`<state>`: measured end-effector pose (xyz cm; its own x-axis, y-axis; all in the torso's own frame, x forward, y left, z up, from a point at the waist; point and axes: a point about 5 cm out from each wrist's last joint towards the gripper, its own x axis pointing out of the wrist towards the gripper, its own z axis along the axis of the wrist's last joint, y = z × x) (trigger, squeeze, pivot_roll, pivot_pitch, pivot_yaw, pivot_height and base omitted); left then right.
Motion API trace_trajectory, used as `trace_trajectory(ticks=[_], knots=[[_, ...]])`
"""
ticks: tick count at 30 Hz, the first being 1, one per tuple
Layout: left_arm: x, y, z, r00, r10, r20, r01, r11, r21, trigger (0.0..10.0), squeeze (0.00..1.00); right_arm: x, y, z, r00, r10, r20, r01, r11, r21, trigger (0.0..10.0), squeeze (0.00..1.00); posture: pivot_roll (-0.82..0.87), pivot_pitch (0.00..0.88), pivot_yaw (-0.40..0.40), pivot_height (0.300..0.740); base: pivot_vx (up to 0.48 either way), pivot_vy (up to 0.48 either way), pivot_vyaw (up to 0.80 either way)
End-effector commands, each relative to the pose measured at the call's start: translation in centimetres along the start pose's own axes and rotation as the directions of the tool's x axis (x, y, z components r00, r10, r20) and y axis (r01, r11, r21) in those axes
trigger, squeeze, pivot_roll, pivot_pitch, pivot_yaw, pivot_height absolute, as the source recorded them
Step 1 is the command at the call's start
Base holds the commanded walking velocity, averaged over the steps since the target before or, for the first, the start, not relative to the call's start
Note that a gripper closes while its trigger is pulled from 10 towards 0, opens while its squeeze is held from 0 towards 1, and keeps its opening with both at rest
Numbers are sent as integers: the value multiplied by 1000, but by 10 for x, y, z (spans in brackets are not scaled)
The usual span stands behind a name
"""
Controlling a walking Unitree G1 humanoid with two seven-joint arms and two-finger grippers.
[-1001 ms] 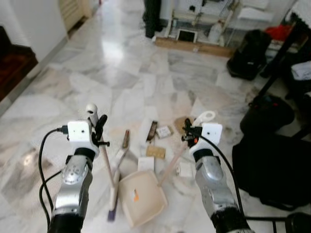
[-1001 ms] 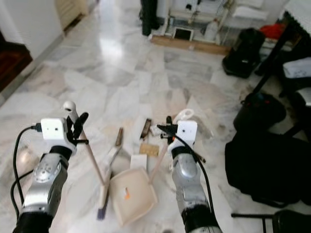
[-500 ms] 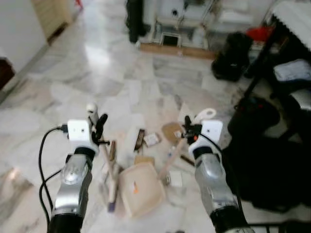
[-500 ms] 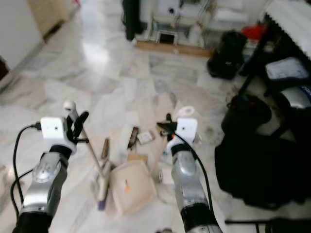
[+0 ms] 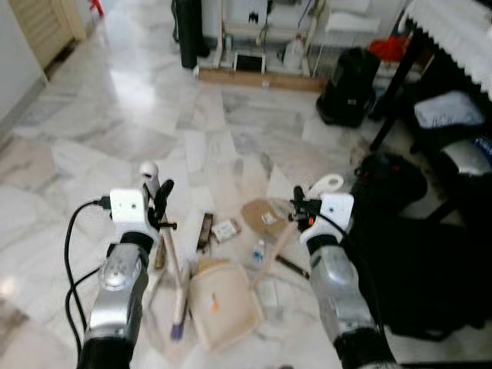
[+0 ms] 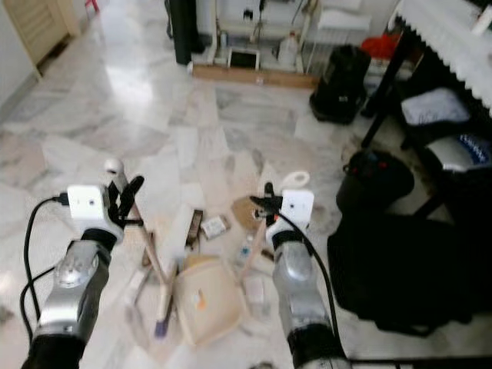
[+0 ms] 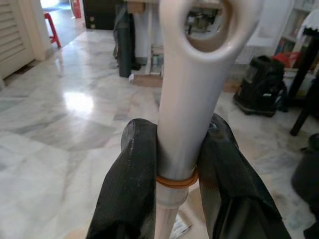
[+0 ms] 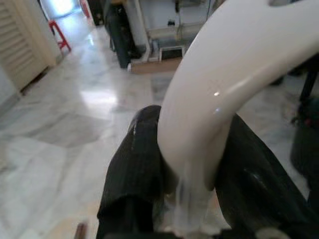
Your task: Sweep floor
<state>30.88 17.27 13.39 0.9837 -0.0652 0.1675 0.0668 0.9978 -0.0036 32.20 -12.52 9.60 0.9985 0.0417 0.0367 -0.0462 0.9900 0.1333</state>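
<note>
- No word, brand or number can be read anywhere here.
- The small flat cardboard packet (image 5: 226, 230) on the marble floor carries print, but it is too blurred to read.
- The cream plastic dustpan (image 5: 224, 303) has an orange mark, not legible.

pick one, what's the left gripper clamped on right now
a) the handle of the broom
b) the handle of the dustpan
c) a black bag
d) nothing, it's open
a: the left gripper has its two black fingers pressed on either side of the pale broom handle, whose shaft runs down to the brush head on the floor; the right gripper holds the dustpan handle.
</note>
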Motion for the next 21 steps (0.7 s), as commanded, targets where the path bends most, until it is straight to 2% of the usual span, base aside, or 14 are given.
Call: trace_trajectory(ticks=[1, 11, 21], knots=[[0, 0, 6, 999, -2, 32, 2, 1000, -18, 10000, 0, 4, 8, 12, 998, 20, 56, -21, 1000, 10, 10000, 0, 13, 133, -73, 740, 0, 0, 0], [0, 2, 6, 1000, 4, 27, -4, 1000, -30, 10000, 0, 3, 7, 12, 998, 18, 55, -19, 1000, 11, 10000, 0, 14, 138, -74, 740, 0, 0, 0], [0, 1, 6, 1000, 2, 29, -1, 1000, -31, 10000, 0, 3, 7, 12, 998, 15, 54, -16, 1000, 10, 10000, 0, 14, 139, -73, 740, 0, 312, 0]])
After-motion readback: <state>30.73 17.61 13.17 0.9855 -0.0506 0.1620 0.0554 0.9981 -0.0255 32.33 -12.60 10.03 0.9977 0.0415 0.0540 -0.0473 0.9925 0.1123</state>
